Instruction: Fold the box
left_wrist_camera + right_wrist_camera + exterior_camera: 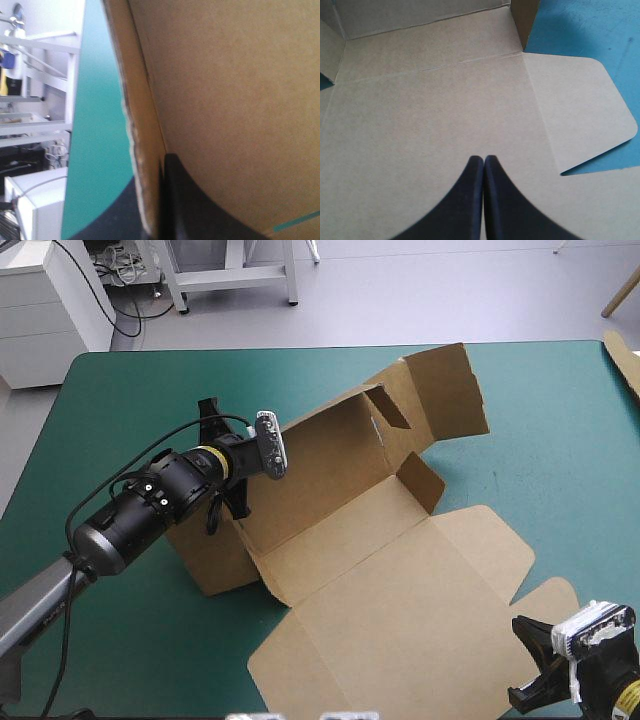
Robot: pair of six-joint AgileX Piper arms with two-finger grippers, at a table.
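Gripping the brown box [400, 580] by its raised long wall [320, 465], the left gripper [240, 468] reaches in from the table's left side. Its black fingers [200, 210] are pinched on either side of the board's edge, which the left wrist view shows close up between them. The box sits around the middle of the table, half formed. The long wall stands tilted up on the far-left side, and a narrow floor panel [345, 530] of plain board lies at its foot. A short end flap [425, 480] stands upright at the right end of that floor. Beyond it, a larger panel with flaps [440, 390] leans up toward the far edge. The broad lid panel lies flat toward the near edge, with a rounded tab [495, 540] spread flat on its right side. At the near right corner the right gripper [484, 159] has its fingers pressed together in a pointed arch above the flat lid, with nothing seen held between them. At the table's far right edge shows a strip of more board [625, 360]. The teal-green cover [130, 400] lies smooth around the box. A white cabinet [50, 310] stands on the grey floor beyond the far left corner.
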